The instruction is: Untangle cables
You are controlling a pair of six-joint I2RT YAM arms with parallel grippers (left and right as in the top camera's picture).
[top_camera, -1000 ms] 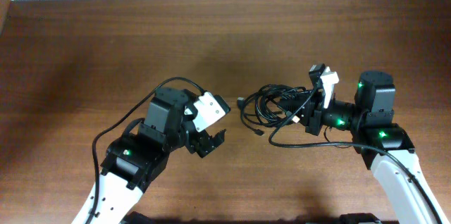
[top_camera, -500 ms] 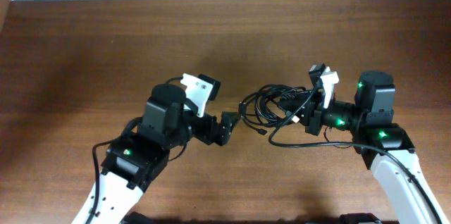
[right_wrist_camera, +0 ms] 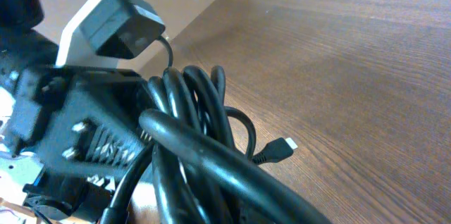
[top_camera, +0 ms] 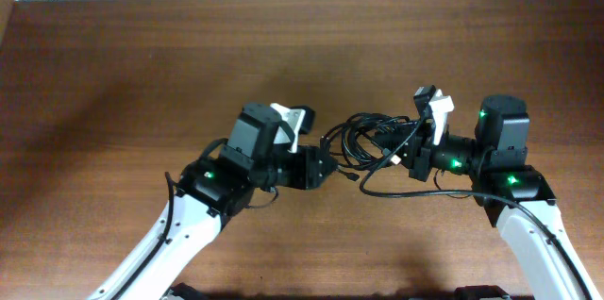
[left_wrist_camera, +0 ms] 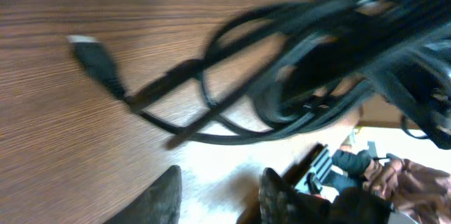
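Note:
The cables [top_camera: 363,142] hang in a tangled black bundle at mid-table, one plug [top_camera: 348,176] sticking out at the near left. My right gripper [top_camera: 402,154] is shut on the bundle's right side; in the right wrist view the cables [right_wrist_camera: 204,146] cover its jaws, and a metal-tipped plug [right_wrist_camera: 280,149] hangs above the wood. My left gripper [top_camera: 327,164] sits at the bundle's left edge. In the left wrist view its fingertips [left_wrist_camera: 168,197] stand apart with nothing between them. The blurred cables [left_wrist_camera: 317,55] and a plug [left_wrist_camera: 95,56] lie just beyond.
A loose strand [top_camera: 425,192] curves from the bundle toward the right arm's base. The wooden table [top_camera: 142,64] ends at a white wall along the far edge. The left arm's wrist [right_wrist_camera: 70,132] fills the left of the right wrist view.
The left arm has swung right and forward up to the bundle's left edge, and its jaws have narrowed. The right arm and the bundle have not moved.

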